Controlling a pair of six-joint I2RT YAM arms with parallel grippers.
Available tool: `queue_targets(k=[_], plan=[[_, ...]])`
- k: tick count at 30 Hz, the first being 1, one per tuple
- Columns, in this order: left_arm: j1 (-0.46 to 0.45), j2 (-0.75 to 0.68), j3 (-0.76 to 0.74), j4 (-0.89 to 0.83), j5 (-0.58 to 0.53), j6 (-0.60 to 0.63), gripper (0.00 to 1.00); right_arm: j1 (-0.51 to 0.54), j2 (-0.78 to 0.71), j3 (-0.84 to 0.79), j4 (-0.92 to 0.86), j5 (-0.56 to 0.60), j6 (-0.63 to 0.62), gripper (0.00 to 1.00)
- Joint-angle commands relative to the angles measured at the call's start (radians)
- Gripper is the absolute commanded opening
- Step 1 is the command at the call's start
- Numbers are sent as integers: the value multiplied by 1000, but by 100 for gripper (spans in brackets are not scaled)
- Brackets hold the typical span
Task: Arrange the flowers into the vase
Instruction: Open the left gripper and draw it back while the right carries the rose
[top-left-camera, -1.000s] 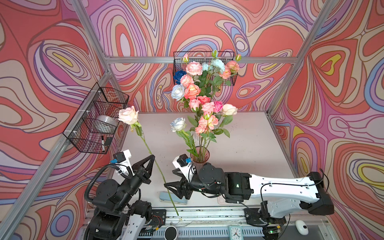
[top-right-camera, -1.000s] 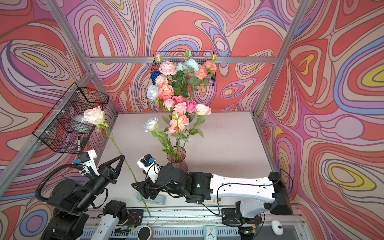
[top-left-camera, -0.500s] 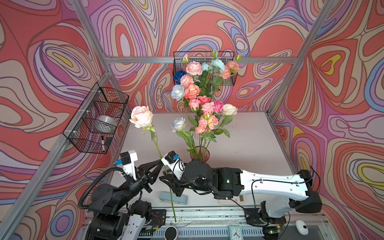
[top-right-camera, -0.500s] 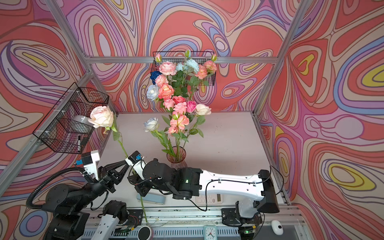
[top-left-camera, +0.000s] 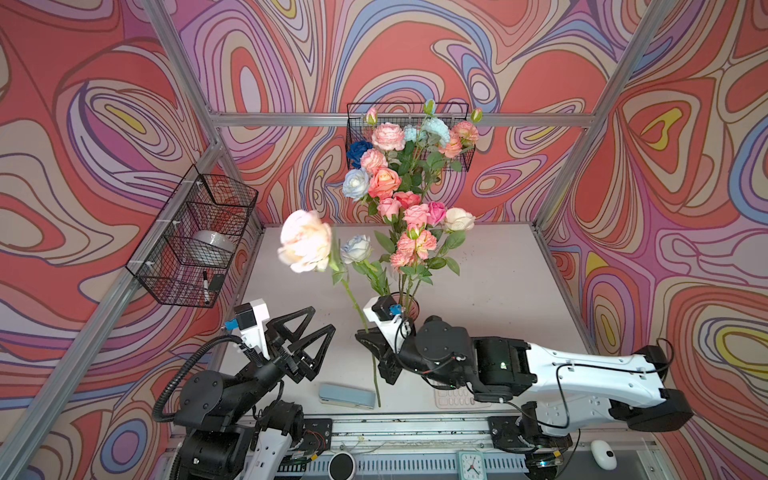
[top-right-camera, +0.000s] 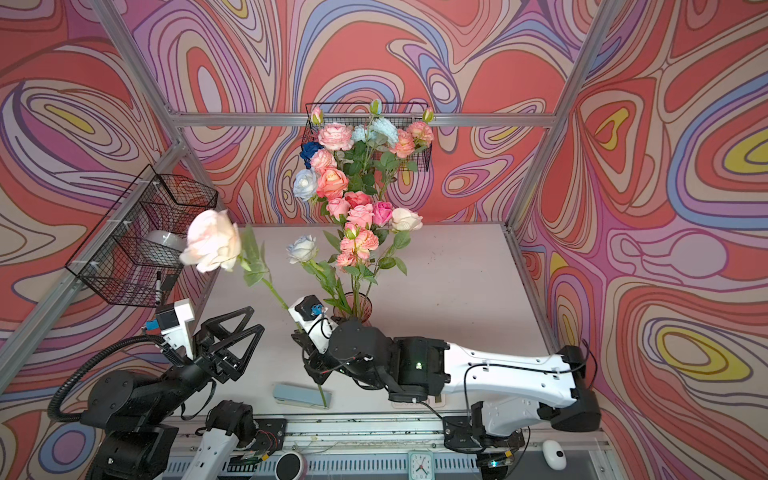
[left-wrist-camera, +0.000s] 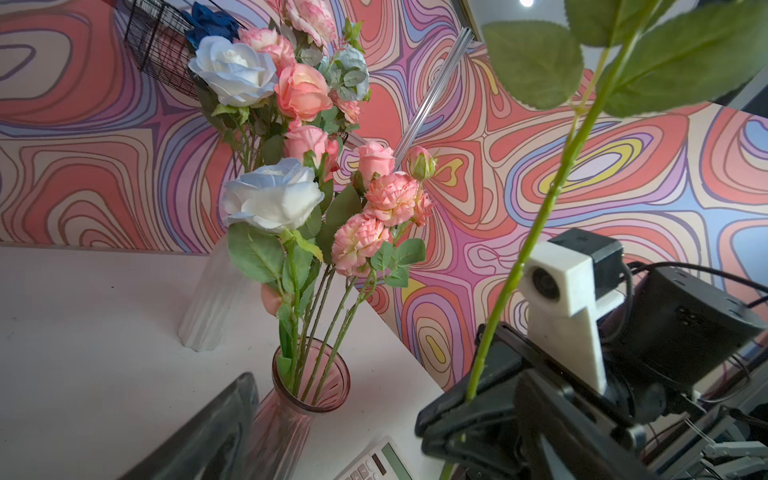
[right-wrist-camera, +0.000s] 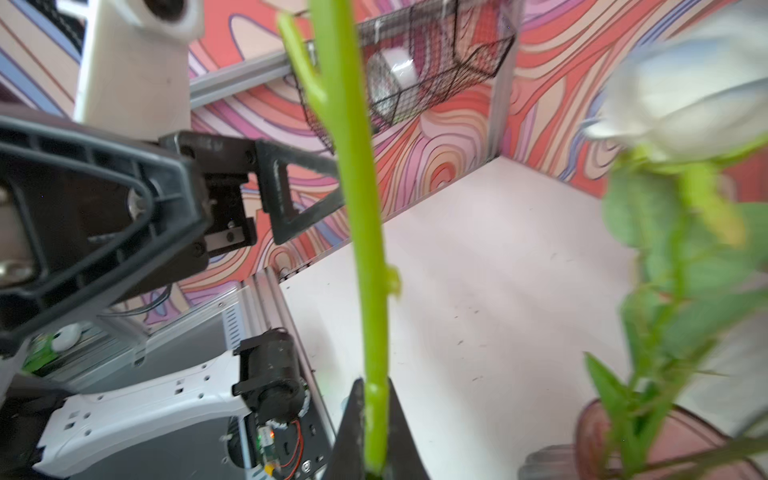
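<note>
Right gripper (top-left-camera: 376, 353) is clamped tight on the lower stem of a cream rose (top-left-camera: 305, 241). The rose stands nearly upright just beside the vase (top-right-camera: 359, 305), not in it. Left gripper (top-left-camera: 323, 318) stands fully spread and empty, near the stem but clear of it. Principal risk: the grip sits low on a long stem with a heavy head far above, so a quick move is likely to swing or twist the rose in the jaws. Second risk: its leaves lie close to the pale blue rose (top-left-camera: 356, 248) among the flowers (top-left-camera: 411, 245) already standing in the vase, and may snag and drag them. Third: the stem's tail hangs below the jaws and must clear the rim; the neck looks crowded, and the wrist is close enough to tip the glass. The table (top-left-camera: 498, 291) is pale and matt, carrying a pale blue case (top-left-camera: 347, 397) and a calculator (left-wrist-camera: 374, 461) at the near edge. The walls are swirl-patterned panels in an aluminium frame, with a side wire basket (top-left-camera: 195, 237) and a rear wire basket (top-left-camera: 461, 160).
</note>
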Motion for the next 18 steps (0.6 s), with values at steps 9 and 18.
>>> queue_targets(k=[9, 18], plan=[[-3, -10, -34, -16, -108, 28, 100, 3, -113, -15, 238, 300, -369, 0], [-2, 10, -51, -8, -115, 29, 100, 2, 1, 20, 380, 448, -651, 0]])
